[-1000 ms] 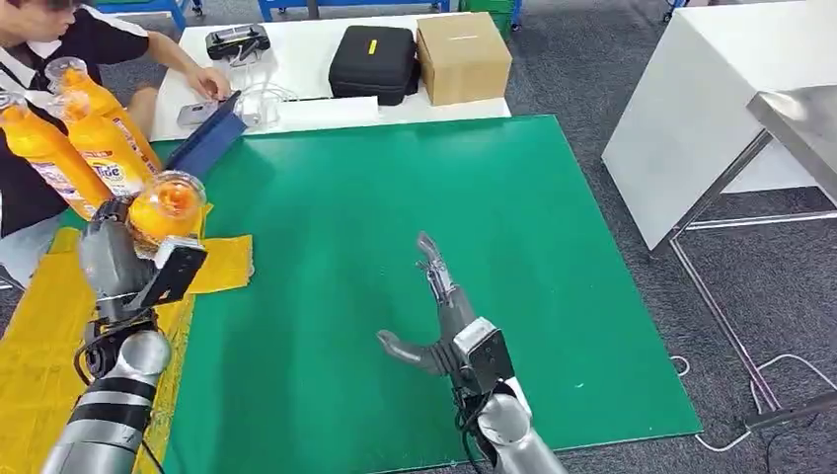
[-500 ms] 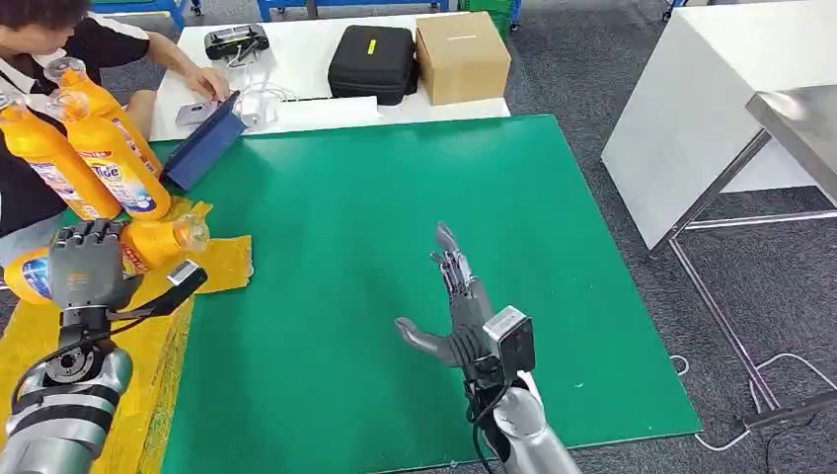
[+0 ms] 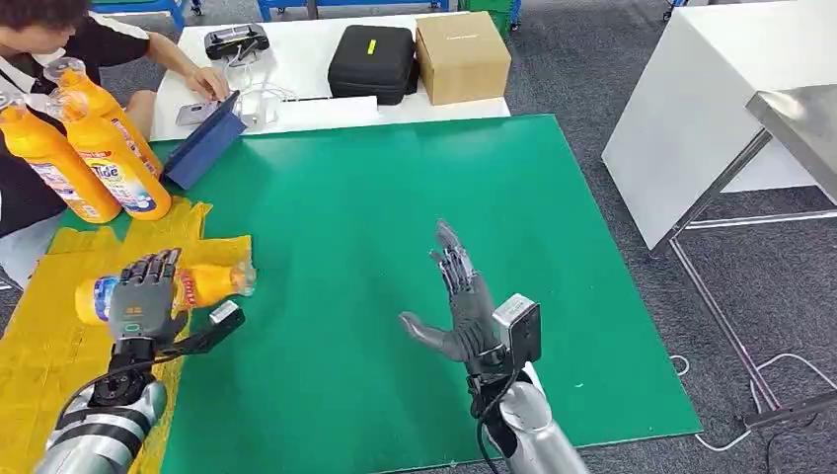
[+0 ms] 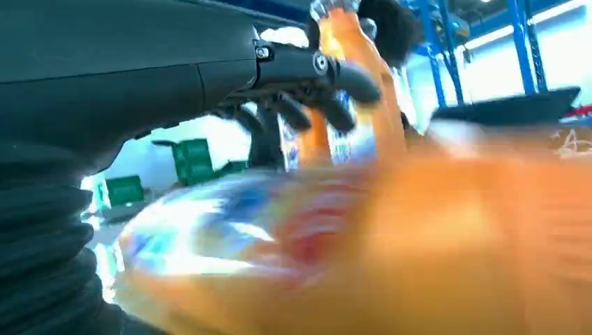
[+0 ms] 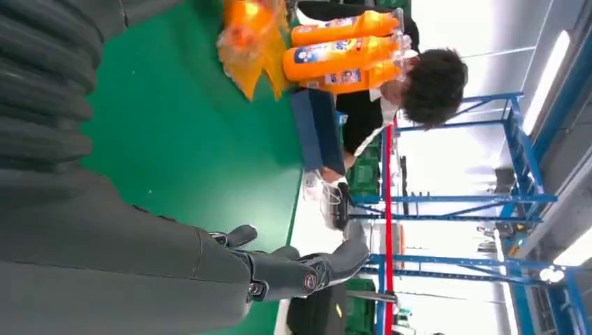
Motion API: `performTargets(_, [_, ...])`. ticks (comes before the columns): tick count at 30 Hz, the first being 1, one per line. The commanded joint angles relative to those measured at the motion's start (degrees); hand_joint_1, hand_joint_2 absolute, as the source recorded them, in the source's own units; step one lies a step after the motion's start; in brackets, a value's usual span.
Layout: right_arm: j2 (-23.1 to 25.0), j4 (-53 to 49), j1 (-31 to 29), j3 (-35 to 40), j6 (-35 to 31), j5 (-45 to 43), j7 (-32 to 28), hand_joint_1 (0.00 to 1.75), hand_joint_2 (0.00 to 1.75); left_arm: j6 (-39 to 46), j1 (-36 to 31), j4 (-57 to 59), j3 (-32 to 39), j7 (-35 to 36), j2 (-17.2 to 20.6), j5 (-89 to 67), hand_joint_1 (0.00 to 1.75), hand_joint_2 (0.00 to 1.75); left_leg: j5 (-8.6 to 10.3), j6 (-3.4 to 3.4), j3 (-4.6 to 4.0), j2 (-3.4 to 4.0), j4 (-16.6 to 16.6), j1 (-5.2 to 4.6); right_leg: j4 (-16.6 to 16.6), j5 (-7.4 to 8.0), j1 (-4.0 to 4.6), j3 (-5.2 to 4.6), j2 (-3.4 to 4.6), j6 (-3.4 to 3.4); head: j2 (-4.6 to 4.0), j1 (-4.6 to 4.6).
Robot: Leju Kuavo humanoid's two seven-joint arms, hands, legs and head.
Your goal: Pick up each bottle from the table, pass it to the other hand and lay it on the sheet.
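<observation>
Left hand (image 3: 146,293) is open over an orange bottle (image 3: 202,284) lying on the yellow sheet (image 3: 39,341) at the green worktop's (image 3: 395,197) left edge; right hand (image 3: 464,301) hovers, fingers spread.

An orange bottle (image 3: 178,289) with a blue-and-white label lies on its side on the crumpled yellow sheet (image 3: 44,346) at lower left, cap toward the green mat, while three more bottles (image 3: 94,153) stand upright at upper left.
</observation>
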Motion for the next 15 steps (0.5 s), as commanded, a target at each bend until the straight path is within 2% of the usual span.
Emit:
performTargets(1, [-1.8,2.0,-1.7,1.3,-1.0,0.4,0.3,0.0,1.75,0.0,-1.8,8.2,0.8,-2.3,-3.5,2.1,0.0,1.75,-0.03,-0.03,0.12,-0.11,0.0,0.03,0.0,-0.04,0.02,0.15,-0.06,-0.05,0.0,0.0])
performTargets(2, [-1.7,2.0,-1.6,1.2,-1.4,0.6,0.3,0.0,1.75,0.0,-1.8,8.8,2.8,-4.8,-4.5,5.1,0.0,1.75,-0.09,-0.06,0.24,-0.15,0.0,0.1,-0.1,-0.07,0.09,0.29,-0.07,-0.09,0.0,0.0])
performTargets(8, [-1.7,1.7,-1.0,0.9,-2.3,1.1,0.3,0.0,1.75,0.0,-0.4,5.0,6.8,-8.1,-6.1,8.1,0.0,1.75,-0.13,-0.08,0.26,-0.18,0.0,0.15,-0.1,-0.1,0.13,0.35,-0.08,-0.13,0.0,0.0])
performTargets(15, [-1.7,1.6,-0.7,0.9,-2.7,1.4,0.2,0.0,1.75,0.0,1.1,0.8,9.5,-9.6,-6.9,7.7,0.0,1.75,-0.07,-0.04,0.15,-0.11,0.0,0.06,-0.1,-0.05,0.05,0.2,-0.05,-0.07,0.0,0.0])
